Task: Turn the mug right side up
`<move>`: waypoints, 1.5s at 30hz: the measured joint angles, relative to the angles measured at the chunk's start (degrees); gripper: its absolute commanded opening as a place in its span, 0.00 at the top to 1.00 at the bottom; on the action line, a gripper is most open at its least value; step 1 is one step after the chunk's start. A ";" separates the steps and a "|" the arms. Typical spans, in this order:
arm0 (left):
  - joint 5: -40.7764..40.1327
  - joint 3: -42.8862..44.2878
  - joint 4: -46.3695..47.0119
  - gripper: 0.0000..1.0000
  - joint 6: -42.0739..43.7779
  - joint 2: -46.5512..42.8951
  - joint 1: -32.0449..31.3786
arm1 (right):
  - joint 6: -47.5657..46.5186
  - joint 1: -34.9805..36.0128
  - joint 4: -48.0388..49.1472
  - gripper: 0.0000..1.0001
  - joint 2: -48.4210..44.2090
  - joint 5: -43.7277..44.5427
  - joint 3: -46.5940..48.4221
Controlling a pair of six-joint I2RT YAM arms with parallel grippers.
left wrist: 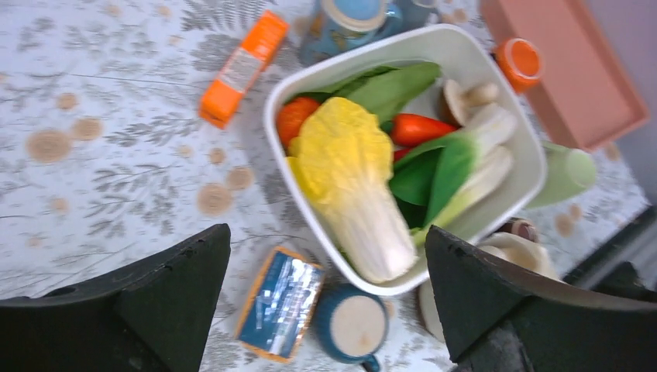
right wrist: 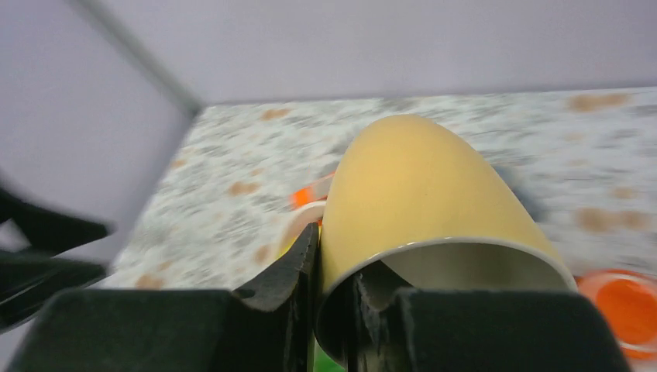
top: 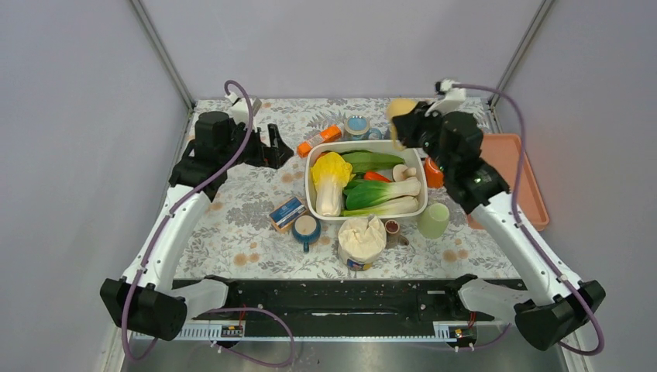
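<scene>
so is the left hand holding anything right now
No, the left hand is open, its fingers spread wide with the table and the white dish of vegetables visible between them.

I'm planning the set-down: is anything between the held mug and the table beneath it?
Yes, it seems: the mug, pinched by the right gripper, hangs over the grey cup and the vegetable bin's back edge; the blue-lidded jar sits close by.

We see a pale yellow mug [right wrist: 411, 186] with a greyish inside. It is tipped sideways, its rim pinched by the right gripper [right wrist: 335, 283].
</scene>
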 measured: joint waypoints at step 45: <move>-4.90 -6.71 -5.92 0.01 22.84 14.91 13.49 | -17.97 -50.23 -62.62 1.00 76.98 2.25 79.32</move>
